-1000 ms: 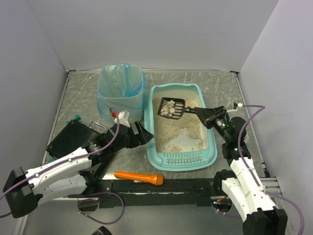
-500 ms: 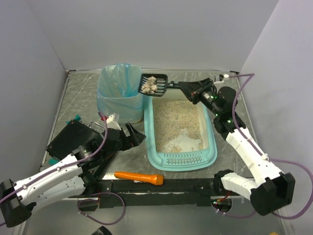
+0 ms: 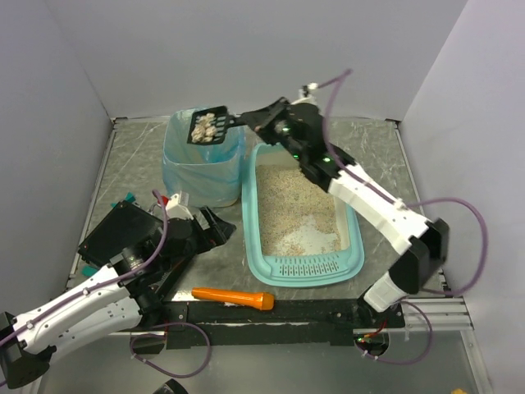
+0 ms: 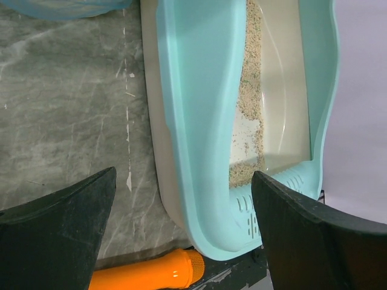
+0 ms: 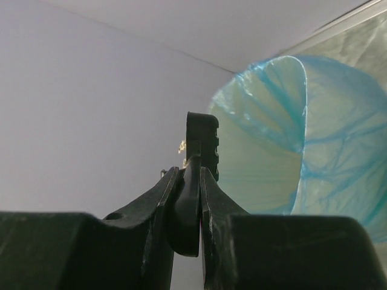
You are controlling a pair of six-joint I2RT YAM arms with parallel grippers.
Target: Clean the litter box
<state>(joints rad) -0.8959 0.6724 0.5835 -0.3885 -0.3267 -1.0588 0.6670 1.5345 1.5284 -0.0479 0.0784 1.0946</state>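
Holding a black scoop (image 3: 209, 127) by its handle, the right gripper (image 3: 256, 121) had its jaws clamped tight on it, with the scoop head carrying pale clumps (image 3: 206, 123) above the blue-bagged bin (image 3: 197, 172) at far left-centre. The litter box (image 3: 316, 267) sat on the table (image 3: 135, 160) just right of the bin, slotted lip at its near end and beige litter inside. The left gripper (image 3: 223, 227) hung just left of the box's left wall, jaws wide apart, gripping nothing. An orange tool (image 3: 234, 297) lay near the box's near-left corner, and a black case (image 3: 115, 234) lay at left.
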